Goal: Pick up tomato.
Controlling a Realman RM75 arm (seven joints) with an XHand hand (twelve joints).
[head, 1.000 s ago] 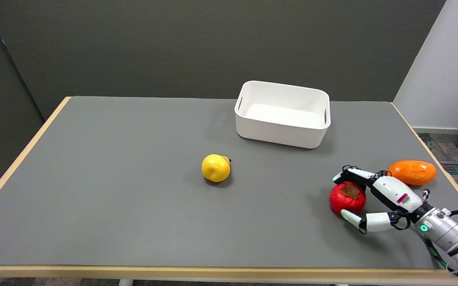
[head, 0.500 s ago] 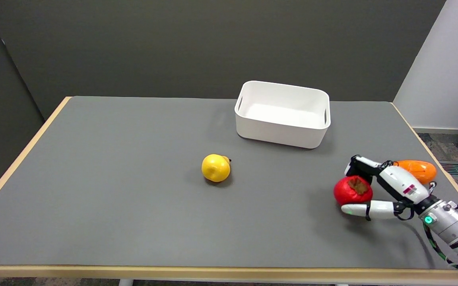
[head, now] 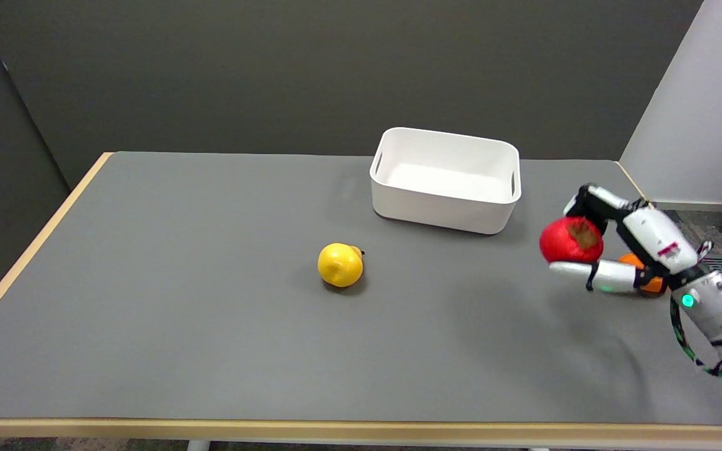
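Tomato (head: 570,240) hangs clear above the counter (head: 210,313), clasped between the thumb below and fingers curled over its top in the right robot hand (head: 612,250), a cradling grip that seems meant to stop the round fruit rolling out.

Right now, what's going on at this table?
The right robot hand holds the tomato in the air above the table, near its right edge, with a shadow on the surface below it. An orange fruit lies mostly hidden behind the hand. A yellow fruit sits mid-table, and a white bin stands toward the far side with nothing showing inside it.
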